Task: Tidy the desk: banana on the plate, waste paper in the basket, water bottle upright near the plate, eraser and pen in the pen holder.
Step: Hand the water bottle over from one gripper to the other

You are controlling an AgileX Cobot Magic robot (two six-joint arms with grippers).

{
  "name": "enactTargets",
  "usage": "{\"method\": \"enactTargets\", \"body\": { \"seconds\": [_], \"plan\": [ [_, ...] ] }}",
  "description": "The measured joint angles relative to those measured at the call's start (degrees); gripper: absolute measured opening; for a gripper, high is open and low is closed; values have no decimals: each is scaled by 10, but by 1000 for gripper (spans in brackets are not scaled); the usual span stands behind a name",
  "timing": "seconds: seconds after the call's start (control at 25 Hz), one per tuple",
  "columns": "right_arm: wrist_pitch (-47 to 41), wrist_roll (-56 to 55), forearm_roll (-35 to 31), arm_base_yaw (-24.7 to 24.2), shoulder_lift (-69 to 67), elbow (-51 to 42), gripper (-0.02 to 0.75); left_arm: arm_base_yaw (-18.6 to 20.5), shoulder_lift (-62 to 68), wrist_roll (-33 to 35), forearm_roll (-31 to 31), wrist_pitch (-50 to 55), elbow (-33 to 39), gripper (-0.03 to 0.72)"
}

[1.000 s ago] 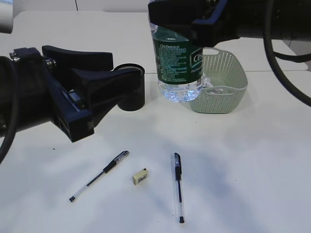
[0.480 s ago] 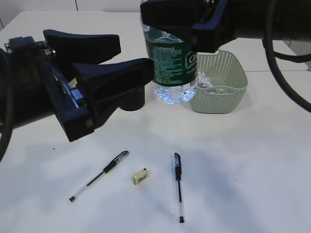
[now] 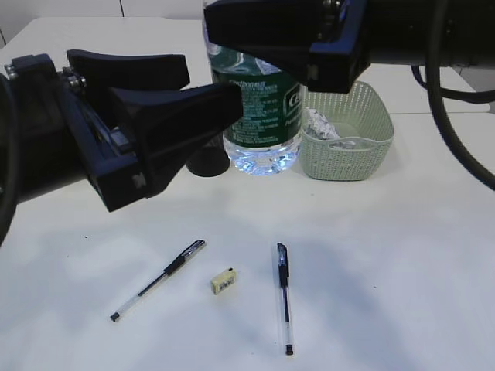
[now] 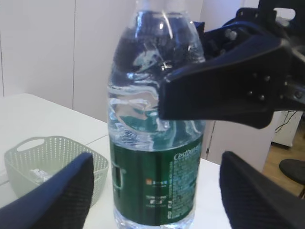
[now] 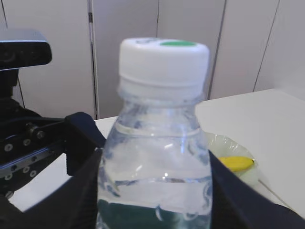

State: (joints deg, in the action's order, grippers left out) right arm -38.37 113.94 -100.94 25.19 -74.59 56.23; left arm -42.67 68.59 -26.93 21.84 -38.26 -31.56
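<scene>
- The water bottle (image 3: 261, 116) is held upright in the air above the table (image 3: 402, 270), its upper part between the fingers of the right gripper (image 3: 267, 35).
- The basket (image 3: 352, 139) sits just to the right of the bottle, with crumpled paper (image 3: 319, 124) inside it.
- The pen holder (image 3: 207, 162) stands just left of the bottle, partly behind the left gripper (image 3: 182, 89).
- The left gripper's fingers reach in from the left, one on each side of the bottle, apart from it.
- Near the front edge, an eraser (image 3: 223, 281) lies between two pens: one pen (image 3: 158, 280) to its left, the other pen (image 3: 284, 297) to its right.
- In the right wrist view, a banana (image 5: 235, 162) lies on a plate (image 5: 217, 143) behind the bottle.
</scene>
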Motion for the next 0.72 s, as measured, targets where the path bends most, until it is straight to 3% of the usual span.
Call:
{"method": "enactTargets", "body": {
  "seconds": [0.4,0.72],
  "plan": [
    [-67,0,5,0,0,1,381,0,17,-39,19,-3,0,676],
    [-100,2,6,0,0,1,381,0,26,-67,46,-36,0,640]
  ]
}}
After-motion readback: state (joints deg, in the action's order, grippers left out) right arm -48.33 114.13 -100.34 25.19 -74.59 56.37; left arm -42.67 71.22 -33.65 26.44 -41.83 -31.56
